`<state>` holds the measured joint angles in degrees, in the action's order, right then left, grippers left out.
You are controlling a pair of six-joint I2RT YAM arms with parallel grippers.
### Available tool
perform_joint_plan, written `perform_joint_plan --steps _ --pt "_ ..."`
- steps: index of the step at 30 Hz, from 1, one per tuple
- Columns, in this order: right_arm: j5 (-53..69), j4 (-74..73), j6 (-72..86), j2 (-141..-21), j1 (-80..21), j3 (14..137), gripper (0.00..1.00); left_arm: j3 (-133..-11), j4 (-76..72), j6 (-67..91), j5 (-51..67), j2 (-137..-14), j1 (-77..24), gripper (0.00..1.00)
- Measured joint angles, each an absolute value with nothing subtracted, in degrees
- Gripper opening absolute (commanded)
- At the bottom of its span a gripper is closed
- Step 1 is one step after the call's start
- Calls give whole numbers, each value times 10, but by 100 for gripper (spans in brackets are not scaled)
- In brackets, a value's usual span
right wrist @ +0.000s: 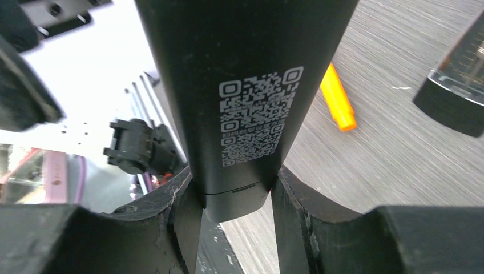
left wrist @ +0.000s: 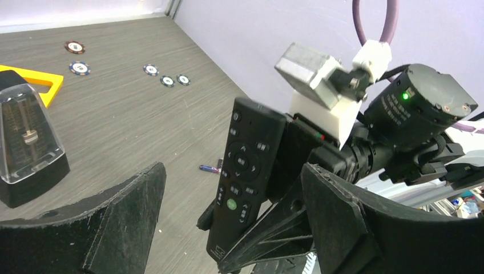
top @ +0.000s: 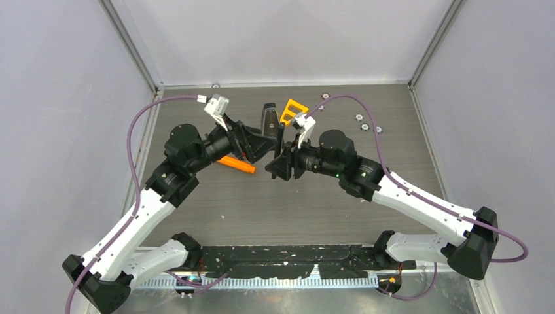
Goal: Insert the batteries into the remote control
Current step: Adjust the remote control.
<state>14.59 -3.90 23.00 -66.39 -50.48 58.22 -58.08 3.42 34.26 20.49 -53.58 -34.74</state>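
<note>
Just in front of the tapered black case (top: 269,118), the right gripper (right wrist: 237,197) clamped one end of the remote control (left wrist: 245,154), holding it upright off the table (top: 216,209), buttons facing the left gripper (top: 259,148), whose jaws stood wide apart and empty; a purple battery (left wrist: 210,168) lay on the table well away from the case

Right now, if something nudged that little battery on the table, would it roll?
Probably: the battery is a small cylinder lying on its side on the flat table, so it should roll. It looks rigid, and likely light enough to skid.
</note>
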Motion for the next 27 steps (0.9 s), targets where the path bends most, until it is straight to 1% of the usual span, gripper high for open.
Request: perform_joint_plan --steps 3,6,10,14,20,22,25,26,27 --pt "99 -79 199 -670 -527 593 26 -589 39 333 204 -536 -347 89" --pt "54 -110 175 -683 -548 606 26 -590 38 323 206 -536 -347 86" --pt "-6 -141 150 -705 -571 626 26 -594 49 313 205 -543 -347 75" --pt "-53 -159 135 -718 -589 638 26 -602 64 307 202 -562 -347 69" --pt "-110 -177 123 -728 -606 655 25 -602 88 306 195 -579 -348 51" --pt "-125 -181 121 -730 -610 658 25 -604 90 308 195 -582 -348 48" --pt "-143 -185 117 -735 -615 662 25 -610 93 310 195 -587 -351 48" --pt "-147 -186 116 -737 -617 664 25 -611 93 312 196 -589 -351 47" --pt "-153 -187 114 -740 -620 667 25 -611 93 313 196 -592 -352 43"
